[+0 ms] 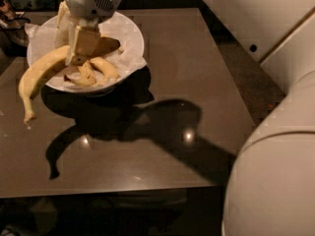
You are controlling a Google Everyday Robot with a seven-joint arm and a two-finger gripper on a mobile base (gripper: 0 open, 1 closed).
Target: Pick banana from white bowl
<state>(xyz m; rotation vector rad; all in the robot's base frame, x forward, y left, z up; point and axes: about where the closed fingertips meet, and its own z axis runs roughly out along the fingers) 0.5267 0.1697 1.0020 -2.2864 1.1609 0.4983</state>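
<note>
Holding the banana (40, 77) right now: my pincer (74, 53) is up at the top left, over the white bowl (134, 39), and its fingers (87, 42) are pinching the banana around its middle, with the upper end sticking out to the right. The lower part of the fruit hangs down and to the left from that grip in a long curve. Its far end reaches out past the bowl's left rim, with the brownish tip (28, 117) lowest of all, out over the dark worktop (202, 68). So it is in my grasp, partly above the bowl and partly beyond it (whether any part of it touches the rim, I cannot tell).

Below my pincer, inside the bowl, lie the short bananas (104, 67), a couple of stubby yellow pieces close together on the crinkled white paper (38, 33) that lines the bowl. The paper pokes up above the rim on the left side and again at the lower right.

The bowl sits toward the back left of the worktop. A broad black shadow (162, 122) spreads from under it toward the front and right, and a thin curved arm of that shadow runs down the left, shaped like the banana. Two small glints of light show on the surface beside the shadow. My own arm (275, 176), big, pale and rounded, fills the right side of the view.
</note>
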